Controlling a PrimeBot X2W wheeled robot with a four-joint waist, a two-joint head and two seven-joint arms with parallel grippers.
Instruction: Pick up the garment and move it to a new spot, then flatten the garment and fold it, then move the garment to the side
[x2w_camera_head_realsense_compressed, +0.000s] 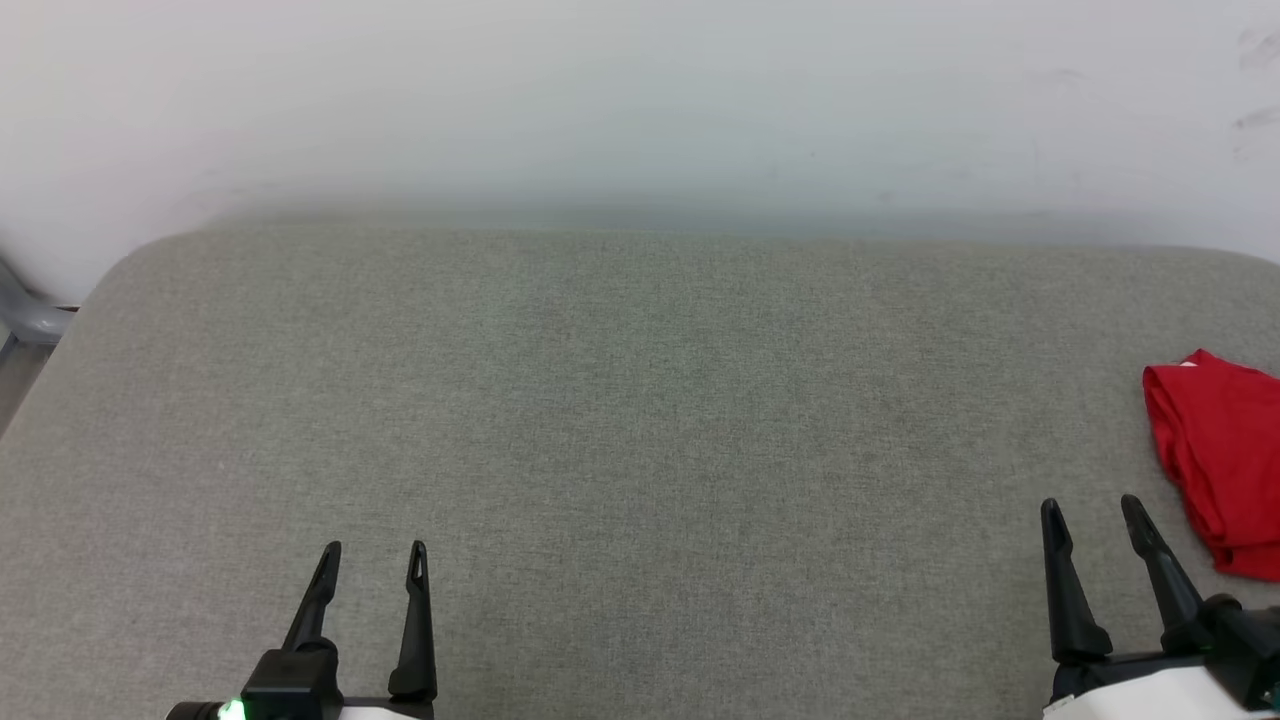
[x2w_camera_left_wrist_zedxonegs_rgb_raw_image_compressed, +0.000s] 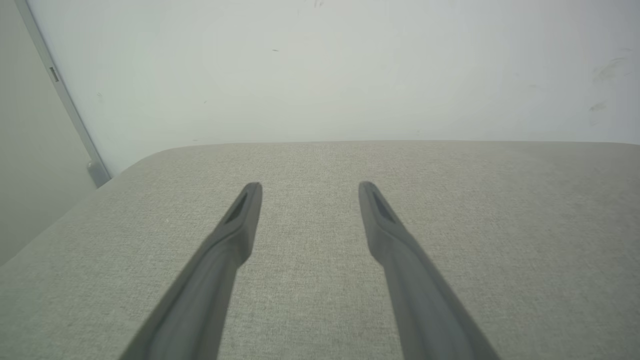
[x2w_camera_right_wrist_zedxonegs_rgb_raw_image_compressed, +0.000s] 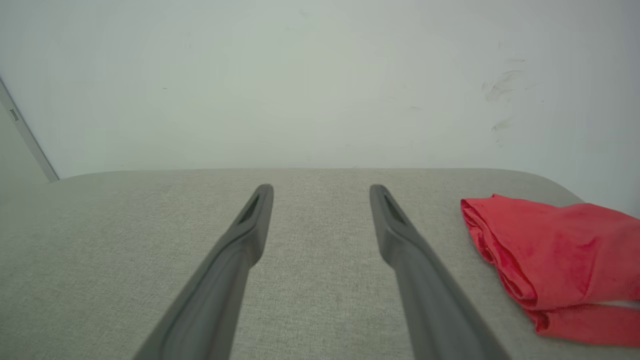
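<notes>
The garment (x2w_camera_head_realsense_compressed: 1220, 455) is a red bundle of folded cloth lying at the far right edge of the grey surface, cut off by the head view's border. In the right wrist view the garment (x2w_camera_right_wrist_zedxonegs_rgb_raw_image_compressed: 555, 255) sits just right of my right gripper (x2w_camera_right_wrist_zedxonegs_rgb_raw_image_compressed: 321, 189), apart from its fingers. My right gripper (x2w_camera_head_realsense_compressed: 1092, 505) stands open at the lower right, a little left of the cloth, holding nothing. At the lower left my left gripper (x2w_camera_head_realsense_compressed: 374, 550) is open and empty, far from the cloth. The left gripper (x2w_camera_left_wrist_zedxonegs_rgb_raw_image_compressed: 310, 186) hovers over bare fabric.
The grey fabric-covered surface (x2w_camera_head_realsense_compressed: 640, 420) has rounded back corners and ends against a pale wall (x2w_camera_head_realsense_compressed: 640, 100). A grey frame piece (x2w_camera_head_realsense_compressed: 30, 315) stands beyond its back left corner.
</notes>
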